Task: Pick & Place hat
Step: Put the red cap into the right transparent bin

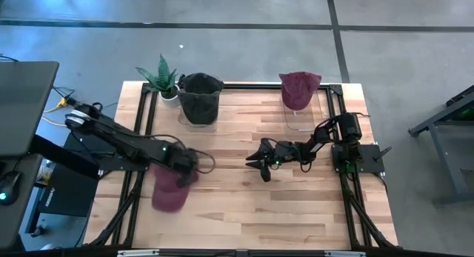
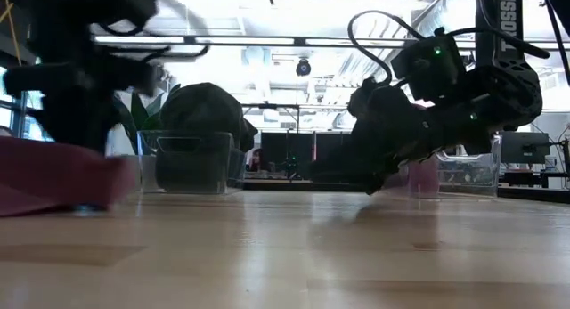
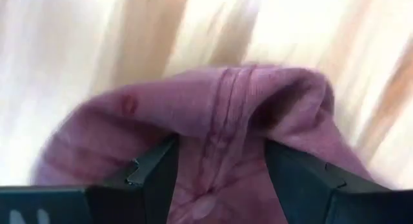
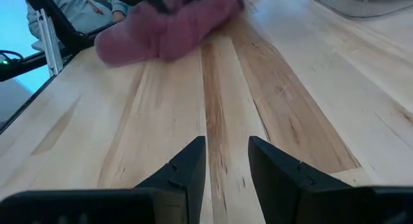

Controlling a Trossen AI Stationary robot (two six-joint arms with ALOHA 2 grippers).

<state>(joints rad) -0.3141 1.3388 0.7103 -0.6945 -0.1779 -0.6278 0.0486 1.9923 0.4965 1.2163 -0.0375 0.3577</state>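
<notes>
Between the two dark fingers of the left gripper [image 3: 219,185] sits a fold of the pink hat [image 3: 219,114], the fingers pressed into the knit on either side, so this claw is gripping the hat. Seen from above, the left gripper [image 1: 185,162] is over the near-left part of the table [image 1: 296,212], and the pink hat [image 1: 169,192] hangs from it toward the table's front edge, its lower part on or just over the wood; the blur keeps me from telling which. Off to that claw's right, near the middle of the table, the right gripper [image 1: 261,165] hangs low with nothing between its fingers [image 4: 187,166], which stand a small way apart over bare planks. Beyond the left claw, at the back edge, a dark hat [image 1: 200,94] sits on a clear container, with a small potted plant [image 1: 164,78] beside it, and a maroon hat [image 1: 299,88] tops another clear container at the back right.
</notes>
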